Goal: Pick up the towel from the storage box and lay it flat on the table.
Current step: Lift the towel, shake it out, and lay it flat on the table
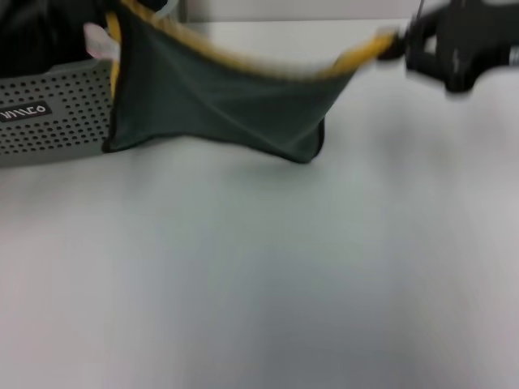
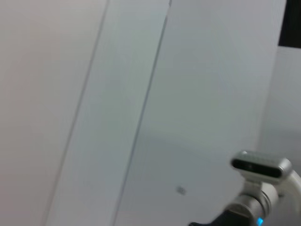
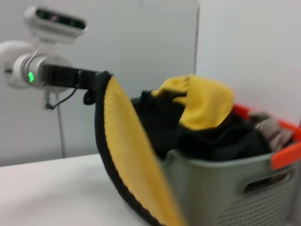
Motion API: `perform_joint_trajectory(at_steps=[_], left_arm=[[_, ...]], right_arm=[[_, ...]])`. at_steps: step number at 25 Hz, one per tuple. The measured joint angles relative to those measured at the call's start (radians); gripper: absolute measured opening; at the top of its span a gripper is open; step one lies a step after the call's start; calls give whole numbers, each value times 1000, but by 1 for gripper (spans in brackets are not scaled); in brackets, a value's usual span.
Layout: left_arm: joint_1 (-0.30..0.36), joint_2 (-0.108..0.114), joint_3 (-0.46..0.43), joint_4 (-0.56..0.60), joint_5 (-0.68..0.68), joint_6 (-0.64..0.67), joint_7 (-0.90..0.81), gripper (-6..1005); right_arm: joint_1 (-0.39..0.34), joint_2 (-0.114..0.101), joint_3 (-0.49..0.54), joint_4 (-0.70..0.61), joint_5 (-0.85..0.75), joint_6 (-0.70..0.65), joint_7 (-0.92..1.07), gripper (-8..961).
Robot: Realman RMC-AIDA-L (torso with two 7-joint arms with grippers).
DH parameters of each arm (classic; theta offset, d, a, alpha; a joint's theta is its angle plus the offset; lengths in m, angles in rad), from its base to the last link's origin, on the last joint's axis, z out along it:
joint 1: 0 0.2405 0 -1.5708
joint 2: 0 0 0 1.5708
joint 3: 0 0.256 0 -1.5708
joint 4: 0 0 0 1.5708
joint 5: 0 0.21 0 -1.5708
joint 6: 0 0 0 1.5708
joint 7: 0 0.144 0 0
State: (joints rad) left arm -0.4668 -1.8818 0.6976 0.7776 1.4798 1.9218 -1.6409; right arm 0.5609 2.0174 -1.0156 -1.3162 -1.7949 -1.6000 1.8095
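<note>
White desk [image 1: 259, 284] fills the near view, with the box [image 1: 57, 117] at far left. Stretched between both arms, the towel [image 1: 219, 101] hangs just right of the box, its lower edge at the desk. Right hand [image 1: 397, 42] pinches one top corner; left hand [image 3: 96, 84] pinches the other. Lifting looks done; next, I judge, lower and spread it flat.

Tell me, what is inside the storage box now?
The storage box holds piled black, yellow and beige cloths. Deeper contents are covered. The towel hangs stretched between the left claw and right claw.
</note>
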Motion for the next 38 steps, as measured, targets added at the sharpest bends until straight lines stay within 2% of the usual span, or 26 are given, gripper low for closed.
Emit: perform_joint_trajectory(at_steps=[3, 4, 5, 8, 9, 11, 12, 13, 14, 15, 18, 20, 23, 25, 30, 38], left_arm=[[10, 20, 21, 6, 72, 95, -9, 35], [28, 38, 74, 30, 79, 117, -9, 35], [33, 42, 89, 36, 78, 121, -8, 35], [92, 96, 263, 132, -47, 122, -8, 35], [114, 124, 325, 168, -111, 122, -16, 36], [136, 153, 386, 212, -176, 120, -32, 36], [143, 161, 405, 230, -188, 119, -46, 36], [146, 161, 411, 236, -186, 117, -57, 36], [143, 148, 398, 223, -155, 116, -58, 36], [132, 130, 373, 192, -103, 113, -52, 36], [90, 76, 265, 80, 94, 111, -14, 37], [50, 38, 155, 13, 246, 101, 5, 37], [15, -3, 16, 2, 410, 42, -2, 37], [9, -12, -21, 7, 442, 2, -15, 37], [3, -12, -31, 8, 458, -102, -50, 38], [-19, -11, -30, 7, 535, -217, -70, 39]], right_arm=[[-34, -4, -40, -34, -2, -107, 92, 12], [-49, -3, -34, -71, 14, -178, 141, 12], [-63, -2, -21, -114, 38, -233, 182, 12], [-109, 2, 50, -349, 178, -358, 345, 12], [-109, 2, 50, -349, 178, -358, 345, 12], [-128, 1, 67, -514, 218, -391, 472, 12], [-136, 3, 46, -528, 198, -389, 482, 12], [-146, 4, 8, -523, 175, -376, 478, 12], [-157, 8, -39, -504, 142, -357, 462, 12], [-159, 8, -115, -443, 108, -306, 414, 12], [-123, 2, -239, -194, 58, -170, 290, 12], [-84, 1, -250, -15, 25, -98, 222, 12], [-51, -1, -245, 92, -26, -17, 184, 12], [-39, -2, -245, 116, -69, 43, 174, 12], [3, -8, -245, 185, -120, 144, 138, 12], [161, 2, -280, 367, -217, 312, 77, 12]])
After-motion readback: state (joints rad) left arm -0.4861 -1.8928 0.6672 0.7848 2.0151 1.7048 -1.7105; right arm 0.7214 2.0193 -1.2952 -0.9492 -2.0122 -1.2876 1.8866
